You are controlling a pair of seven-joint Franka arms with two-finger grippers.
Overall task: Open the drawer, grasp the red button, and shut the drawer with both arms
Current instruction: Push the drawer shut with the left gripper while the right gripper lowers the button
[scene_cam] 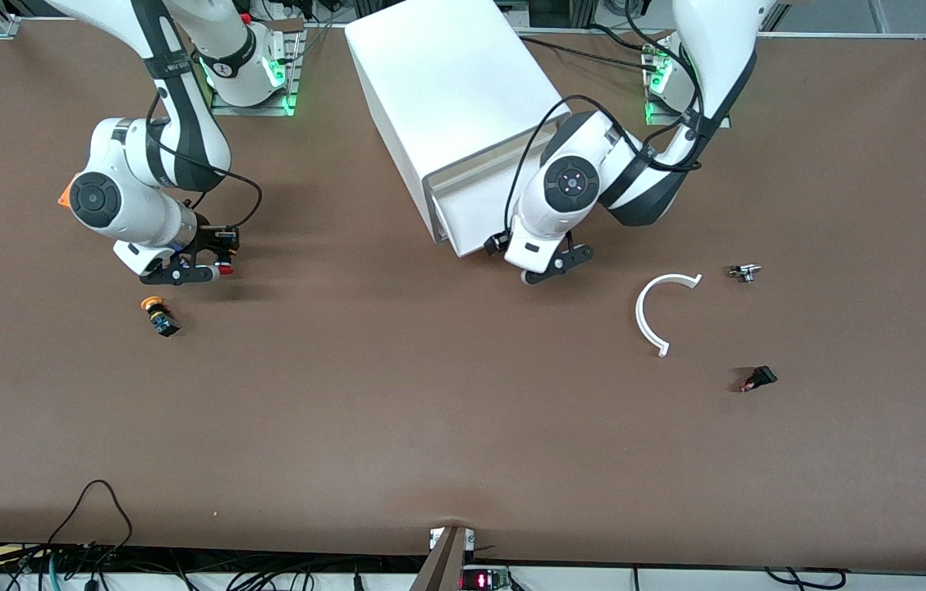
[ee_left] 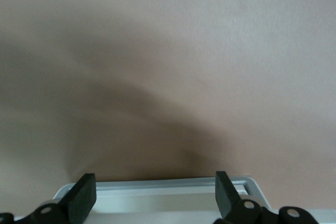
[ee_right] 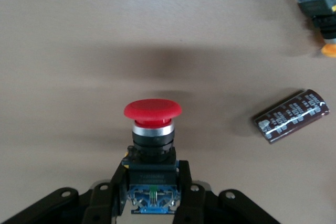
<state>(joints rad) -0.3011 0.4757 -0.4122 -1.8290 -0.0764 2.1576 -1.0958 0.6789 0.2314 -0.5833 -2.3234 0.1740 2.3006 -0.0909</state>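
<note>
In the front view, a brown surface carries a white box cabinet lying between the two robot bases, with its drawer pulled partly out toward the camera. The left end effector hangs just in front of the drawer's front edge, fingers spread and holding nothing. Toward the right arm's end of the surface, the right end effector is clenched on the button, whose red cap peeks out beside the fingers. Just nearer the camera lies an orange-capped button. Toward the left arm's end rest a white curved strip, a small metal part and a small black part. In the left wrist view, two black fingers stand wide apart over the drawer's white rim, gripping nothing. In the right wrist view, the fingers clamp the button's dark body, red cap pointing away, held above the surface; a dark cylinder and the orange-capped button lie below. Judging by this, the drawer is open and the button is grabbed; closing the drawer remains, and the left end effector seems placed to push it.
</note>
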